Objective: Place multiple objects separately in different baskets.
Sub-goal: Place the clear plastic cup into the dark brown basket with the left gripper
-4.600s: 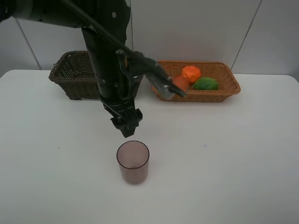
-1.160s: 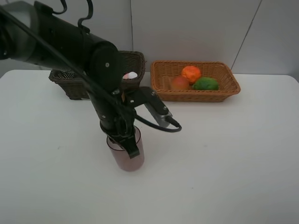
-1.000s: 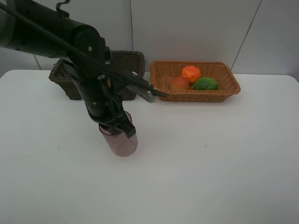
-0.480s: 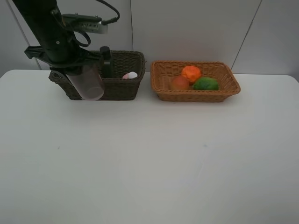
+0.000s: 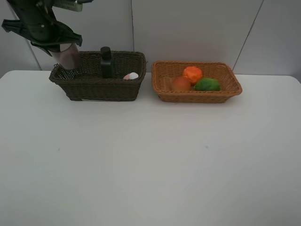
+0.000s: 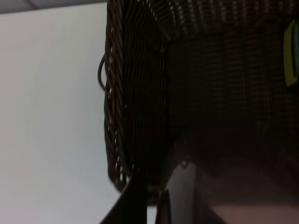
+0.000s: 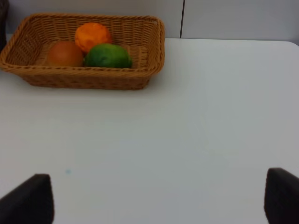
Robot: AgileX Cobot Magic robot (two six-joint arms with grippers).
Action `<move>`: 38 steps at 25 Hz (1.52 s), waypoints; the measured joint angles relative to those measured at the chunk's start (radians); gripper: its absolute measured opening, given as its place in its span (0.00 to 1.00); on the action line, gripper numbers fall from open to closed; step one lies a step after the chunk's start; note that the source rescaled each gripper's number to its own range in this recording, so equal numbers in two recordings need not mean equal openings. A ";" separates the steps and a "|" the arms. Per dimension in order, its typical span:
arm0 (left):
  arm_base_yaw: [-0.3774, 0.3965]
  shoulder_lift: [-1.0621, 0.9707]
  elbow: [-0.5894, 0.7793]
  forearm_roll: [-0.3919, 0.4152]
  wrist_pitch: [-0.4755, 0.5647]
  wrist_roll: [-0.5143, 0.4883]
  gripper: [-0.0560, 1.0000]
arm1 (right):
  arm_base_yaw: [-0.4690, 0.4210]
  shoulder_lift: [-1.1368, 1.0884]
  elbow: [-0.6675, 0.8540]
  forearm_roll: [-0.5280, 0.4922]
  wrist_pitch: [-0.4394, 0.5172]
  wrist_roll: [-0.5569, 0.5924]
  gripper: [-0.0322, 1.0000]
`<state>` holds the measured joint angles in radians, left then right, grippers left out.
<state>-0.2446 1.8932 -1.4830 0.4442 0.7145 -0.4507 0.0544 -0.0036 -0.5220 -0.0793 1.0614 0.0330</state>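
Table (image 5: 150, 160): one white top, nearest to me, nothing standing on its near half.
My right pincer (image 7: 159, 196): jaws spread wide, nothing between them, hovering over bare table; its fingertips (image 7: 28, 198) show at the view's edges.
Baskets: two, side by side at the far edge, just apart.
Tan basket (image 5: 230, 89): at 1 o'clock; three fruits inside, touching: orange citrus (image 5: 192, 74), red-orange fruit (image 5: 181, 84), green fruit (image 5: 207, 84).
Dark basket (image 5: 94, 89): at 11 o'clock; one dark green bottle (image 5: 106, 62) upright, one pink bottle's white cap (image 5: 131, 76) showing beside it.
My left pincer (image 5: 59, 44): clamped tight on the one mauve cup (image 5: 67, 56), held tilted above the dark basket's 9 o'clock end.
In the way: the dark basket's wall (image 6: 135, 93) crosses part of my left wrist view.
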 joint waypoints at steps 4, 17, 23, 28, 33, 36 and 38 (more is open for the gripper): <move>0.017 0.060 0.000 0.041 -0.109 -0.003 0.06 | 0.000 0.000 0.000 0.000 0.000 0.000 0.96; 0.057 0.206 -0.008 0.113 -0.342 -0.004 0.06 | 0.000 0.000 0.000 0.000 0.000 0.000 0.96; 0.057 0.245 -0.008 0.123 -0.374 -0.004 0.06 | 0.000 0.000 0.000 0.000 0.000 0.000 0.96; 0.057 0.255 -0.008 0.116 -0.384 -0.004 0.15 | 0.000 0.000 0.000 0.000 0.000 0.000 0.96; 0.057 0.255 -0.008 0.095 -0.386 -0.004 0.69 | 0.000 0.000 0.000 0.000 0.000 0.000 0.96; 0.057 0.255 -0.008 0.076 -0.385 -0.004 0.90 | 0.000 0.000 0.000 0.000 0.000 0.000 0.96; 0.057 0.249 -0.008 0.068 -0.377 -0.004 0.95 | 0.000 0.000 0.000 0.000 0.000 0.000 0.96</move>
<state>-0.1872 2.1418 -1.4909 0.5124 0.3376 -0.4544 0.0544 -0.0036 -0.5220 -0.0793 1.0614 0.0330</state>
